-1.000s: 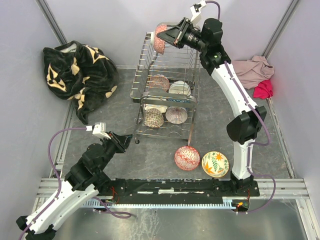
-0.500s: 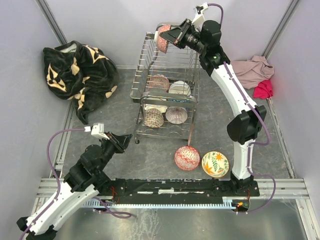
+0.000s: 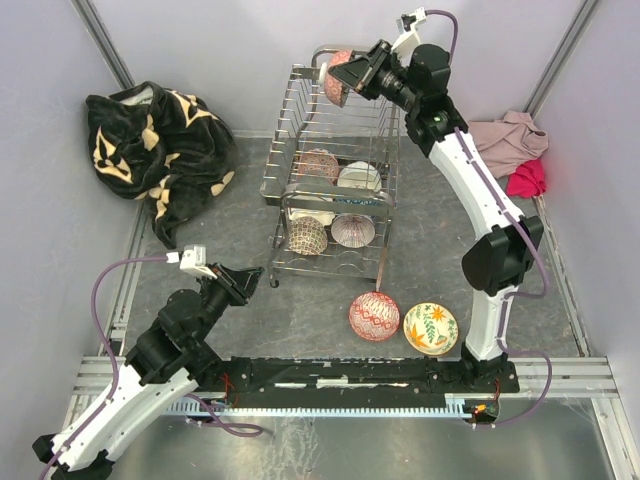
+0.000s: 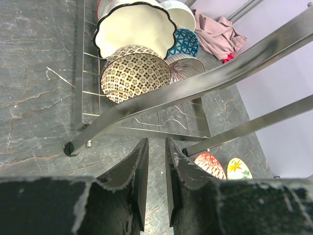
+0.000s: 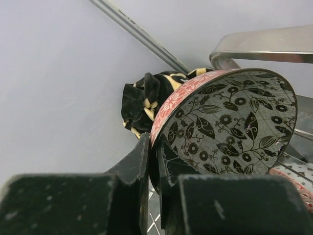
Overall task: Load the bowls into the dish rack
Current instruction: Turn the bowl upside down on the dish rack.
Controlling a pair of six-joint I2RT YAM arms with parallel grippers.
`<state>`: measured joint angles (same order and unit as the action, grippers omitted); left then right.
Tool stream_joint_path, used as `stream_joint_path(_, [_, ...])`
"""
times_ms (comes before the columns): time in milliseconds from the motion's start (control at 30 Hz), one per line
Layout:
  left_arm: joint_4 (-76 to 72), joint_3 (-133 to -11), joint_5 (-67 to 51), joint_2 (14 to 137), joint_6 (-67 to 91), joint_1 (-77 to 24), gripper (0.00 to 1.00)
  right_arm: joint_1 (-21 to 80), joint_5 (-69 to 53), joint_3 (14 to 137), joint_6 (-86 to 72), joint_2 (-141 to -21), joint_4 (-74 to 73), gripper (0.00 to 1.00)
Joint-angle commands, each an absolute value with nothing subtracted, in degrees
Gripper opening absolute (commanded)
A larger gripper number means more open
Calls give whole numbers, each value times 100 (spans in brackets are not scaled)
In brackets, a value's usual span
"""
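dish rack [image 3: 345,125]: chrome wire | right fingers [image 5: 139,169] pinch floral bowl [image 5: 230,127] | left fingers [image 4: 138,178] narrow

Racked bowls [image 3: 308,236] crowd the dish rack [image 3: 300,110]; two loose bowls [image 3: 374,316] sit before it; table [image 3: 230,240] leftward lies open.

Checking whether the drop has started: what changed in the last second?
The right claw swung the pink bowl slightly rightward at the top of the dish rack, rim still pinched. The left claw, the racked bowls, the red bowl and the yellow bowl on the table stayed put.
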<state>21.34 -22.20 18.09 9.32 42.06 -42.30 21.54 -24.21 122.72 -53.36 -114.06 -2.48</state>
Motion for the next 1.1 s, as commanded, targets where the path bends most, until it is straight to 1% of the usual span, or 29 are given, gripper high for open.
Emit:
stream_joint_path(0, [2109, -2473, 1917, 956, 4219, -4244, 27, 1989, -2224, 11840, -5241, -10984, -518, 13])
stream_joint_path(233, [2092, -2491, 1903, 1012, 4210, -4241, 27, 1700, -2320, 11081, -5661, -10561, 110, 14])
stream_joint_path(567, [2092, -2479, 1865, 1022, 4231, -4245, 27, 1222, -2734, 9715, -6697, -10083, 1600, 15])
stream_joint_path(767, [2092, -2447, 1855, 1016, 4254, -4237, 26, 1006, -2855, 9250, -6921, -9852, 1880, 21])
stream_joint_path(833, [2092, -2441, 1846, 1012, 4260, -4246, 27, 954, -2888, 9140, -6922, -9774, 1868, 25])
stream_joint_path(1067, [2079, -2407, 1824, 1011, 4302, -4245, 26, 797, -2984, 8904, -6606, -9502, 1335, 35])
